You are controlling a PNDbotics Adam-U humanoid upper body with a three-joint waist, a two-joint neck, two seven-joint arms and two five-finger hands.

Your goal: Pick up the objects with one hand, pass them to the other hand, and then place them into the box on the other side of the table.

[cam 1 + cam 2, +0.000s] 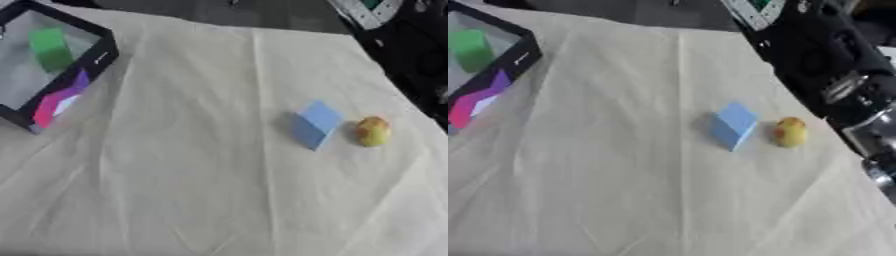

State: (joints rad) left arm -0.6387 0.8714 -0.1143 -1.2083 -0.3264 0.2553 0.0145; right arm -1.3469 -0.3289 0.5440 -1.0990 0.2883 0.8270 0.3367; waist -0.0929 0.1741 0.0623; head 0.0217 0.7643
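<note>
Blue block (pixel 315 124) sits just beside a yellow fruit (pixel 373 131) on the desk (pixel 201 190); green block (pixel 50 47) in the box (pixel 101 55). Can't see either robot hand, so no telling.

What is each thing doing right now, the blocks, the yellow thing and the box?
Blue block: lying on the white cloth, not held.
Yellow fruit: on the cloth right of the blue block, not held.
Box: at the table's left, open on top.
Green block: inside the box.
Right arm: at the right edge, its hand out of view.
</note>
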